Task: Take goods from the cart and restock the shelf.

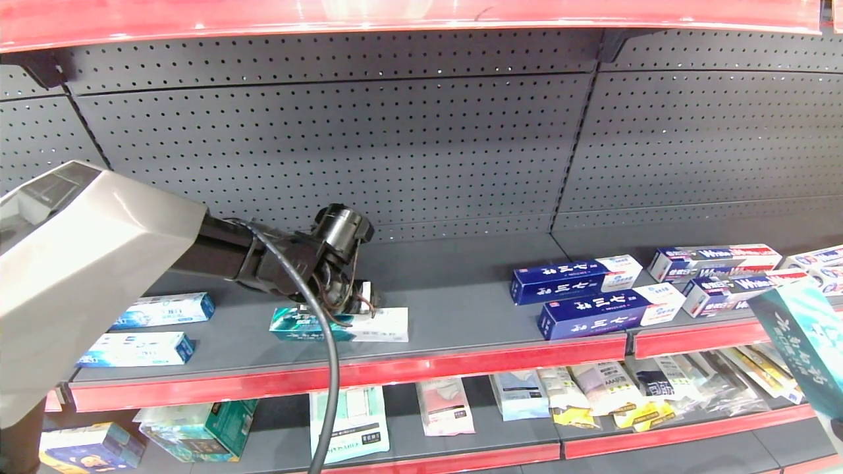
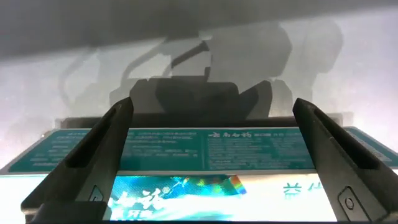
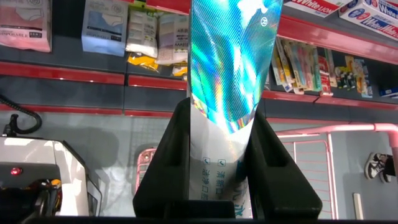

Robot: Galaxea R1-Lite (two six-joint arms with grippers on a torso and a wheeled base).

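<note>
Left gripper (image 1: 346,299) is spread wide and empty, straddling the teal toothpaste box (image 1: 385,324) lying flat on the shelf (image 1: 461,296) beneath it, which looks stocked. Right gripper (image 3: 221,115) clamps a second box (image 3: 221,62) upright, ready for shelving.

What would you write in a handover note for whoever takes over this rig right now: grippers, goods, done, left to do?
Left gripper: open, straddling the teal-and-white toothpaste box lying on the middle shelf.
Right gripper: shut on a holographic teal toothpaste box, held upright in front of the shelving.
Done: one box laid on the shelf.
Left: back the left gripper away, then shelve the right's box.
</note>
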